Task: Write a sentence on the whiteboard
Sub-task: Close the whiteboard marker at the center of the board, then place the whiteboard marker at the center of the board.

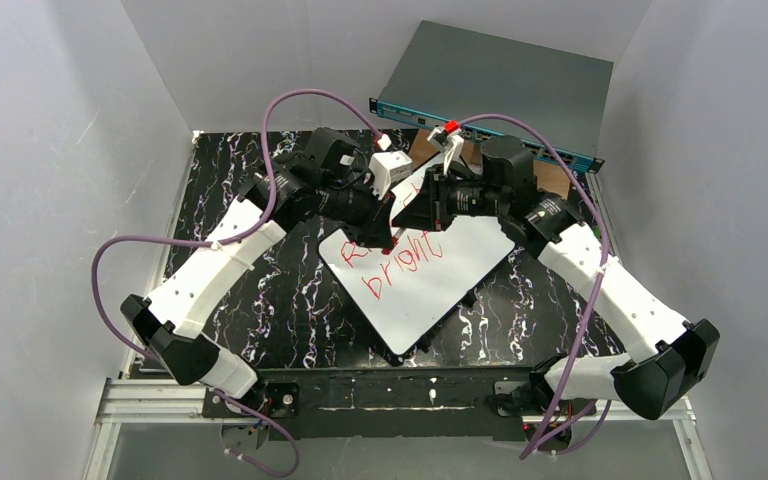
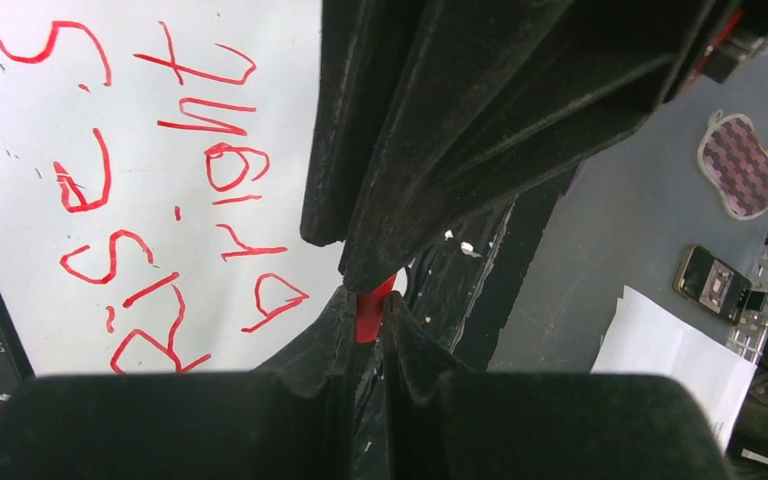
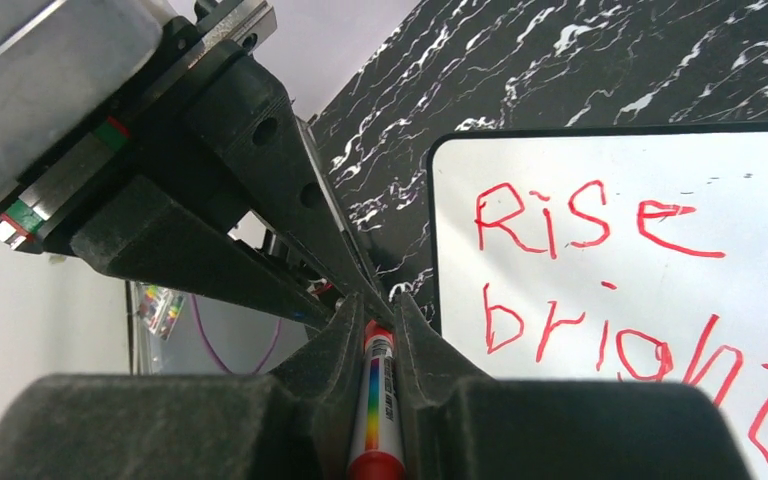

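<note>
Our left gripper (image 2: 368, 300) and right gripper (image 3: 377, 308) pinched one red marker (image 3: 372, 400); a slip might smear the glossy whiteboard's (image 1: 432, 300) red sentence (image 1: 405, 260).

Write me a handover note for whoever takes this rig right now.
Left claw: shut on a small red piece, probably the marker's cap.
Right claw: shut on the marker.
Whiteboard: flat on the table, both claws over its left part.
Done: sentence reads "Rise", then an "s", with "bright" below.
Left: the rest of the top line is hidden. Check it, finish it, cap the marker.
</note>
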